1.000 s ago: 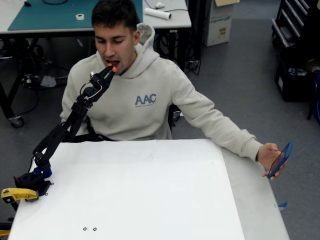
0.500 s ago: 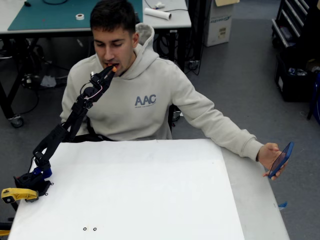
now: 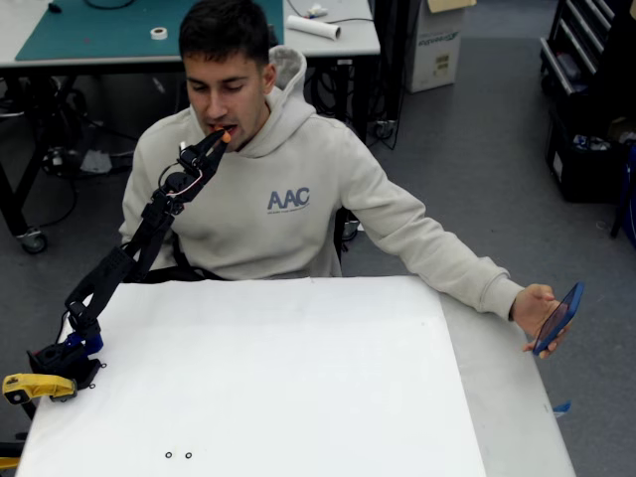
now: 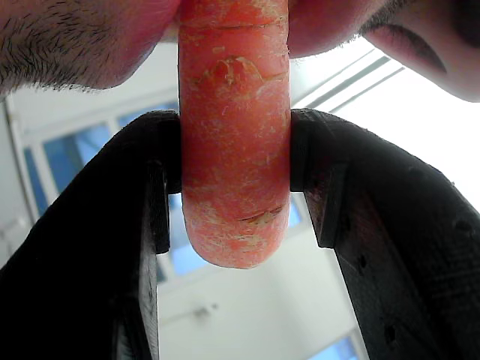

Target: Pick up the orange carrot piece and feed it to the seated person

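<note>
The seated person (image 3: 283, 199) in a light beige hoodie sits behind the table. My black arm reaches up from the table's left edge to the person's face. My gripper (image 3: 221, 140) is shut on the orange carrot piece (image 3: 227, 138) right at the mouth. In the wrist view the orange carrot piece (image 4: 234, 135) stands upright between my two black fingers (image 4: 105, 247), its upper end between the person's lips. My gripper (image 4: 234, 180) clamps it nearer its lower end.
A white table top (image 3: 278, 388) lies in front of the person. A yellow clamp handle (image 3: 35, 386) sits by my arm's base at the left edge. The person's hand holds a blue phone (image 3: 556, 318) off the table's right side.
The person's mouth, open a second ago, has closed on the carrot's tip. My arm and gripper have barely moved.
</note>
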Motion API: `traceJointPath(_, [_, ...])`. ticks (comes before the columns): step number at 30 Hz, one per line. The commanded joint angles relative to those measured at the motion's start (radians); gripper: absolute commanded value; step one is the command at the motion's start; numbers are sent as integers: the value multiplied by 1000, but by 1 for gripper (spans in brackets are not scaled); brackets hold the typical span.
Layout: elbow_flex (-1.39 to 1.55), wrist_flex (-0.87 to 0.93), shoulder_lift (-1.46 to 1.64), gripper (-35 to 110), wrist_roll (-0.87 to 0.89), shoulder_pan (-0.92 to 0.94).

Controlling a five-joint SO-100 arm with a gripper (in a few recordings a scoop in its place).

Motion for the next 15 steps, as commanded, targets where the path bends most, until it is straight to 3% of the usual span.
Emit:
traceJointPath(1, [-41, -25, 54, 10, -14, 5])
traceJointPath(7, [-41, -25, 54, 19, -14, 14])
traceJointPath(15, [-41, -25, 49, 19, -15, 51])
